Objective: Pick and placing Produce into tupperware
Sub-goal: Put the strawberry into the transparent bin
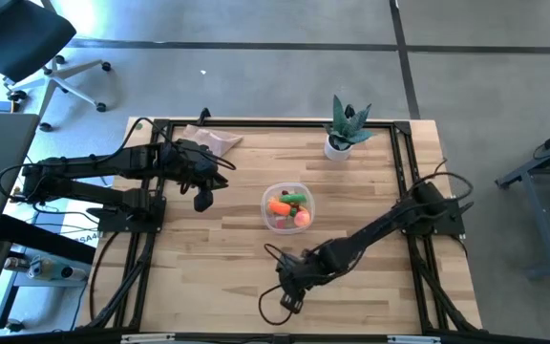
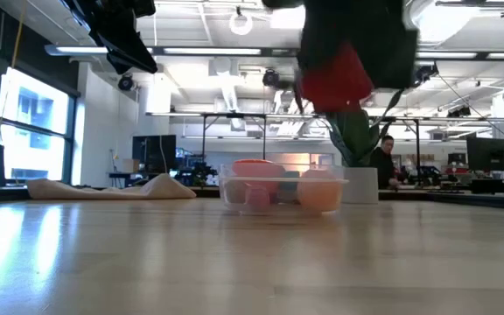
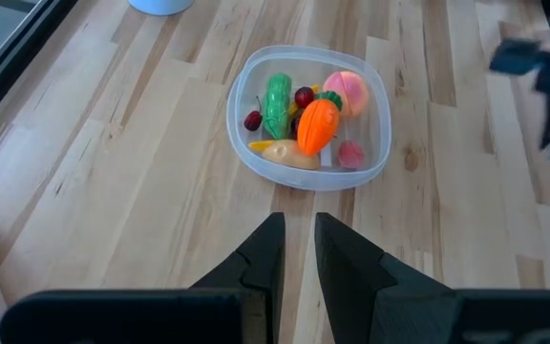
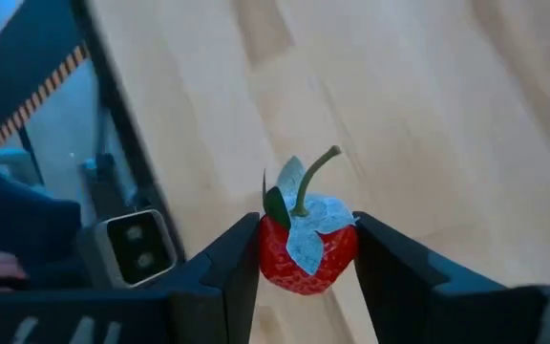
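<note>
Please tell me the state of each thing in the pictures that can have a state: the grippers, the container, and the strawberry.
Right gripper: shut on the strawberry, lifted above the table, near its front edge.
Left gripper: shut, empty, raised beside the tupperware.
Tupperware: upright, no lid on it, holding several produce pieces.
Carrot: lying inside the tupperware, on top of other pieces.
Strawberry: held between the fingers, stem pointing up, not yet in the tupperware.

Bright daylight from the windows glares on the left part of the worktop (image 2: pixel 234 262); the strawberry (image 4: pixel 307 250) between the fingers looks sharp, the background perhaps blurred.
</note>
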Available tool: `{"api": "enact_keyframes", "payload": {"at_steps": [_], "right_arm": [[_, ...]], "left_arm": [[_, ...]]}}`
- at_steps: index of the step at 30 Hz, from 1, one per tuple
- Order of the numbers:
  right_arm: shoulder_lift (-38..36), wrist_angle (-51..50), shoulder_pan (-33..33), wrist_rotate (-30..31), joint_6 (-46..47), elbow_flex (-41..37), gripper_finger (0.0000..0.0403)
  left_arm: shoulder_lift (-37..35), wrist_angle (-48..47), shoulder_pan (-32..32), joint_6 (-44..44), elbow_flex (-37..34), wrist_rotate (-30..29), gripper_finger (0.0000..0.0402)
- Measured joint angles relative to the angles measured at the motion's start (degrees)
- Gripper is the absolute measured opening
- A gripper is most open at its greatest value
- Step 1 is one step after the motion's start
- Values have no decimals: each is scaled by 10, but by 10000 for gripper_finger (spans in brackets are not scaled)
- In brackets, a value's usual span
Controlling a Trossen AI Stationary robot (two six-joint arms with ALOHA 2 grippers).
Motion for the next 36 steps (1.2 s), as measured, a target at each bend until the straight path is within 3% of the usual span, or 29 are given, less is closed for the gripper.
{"api": "enact_keyframes", "payload": {"at_steps": [5,13,18,22,26,29,36], "right_arm": [[-25,-128,-14,49,-89,95,142],[-34,-426,-90,225,-184,284,142],[-34,-470,-186,225,-236,332,142],[-34,-463,-271,181,-274,305,142],[-34,-397,-334,106,-313,223,142],[-33,-315,-351,40,-327,149,142],[-33,-203,-362,-1,-327,47,142]], "left_arm": [[0,0,0,0,0,0,51],[0,0,0,0,0,0,51],[0,0,0,0,0,0,51],[0,0,0,0,0,0,51],[0,0,0,0,0,0,51],[0,0,0,0,0,0,51],[0,0,0,0,0,0,51]]}}
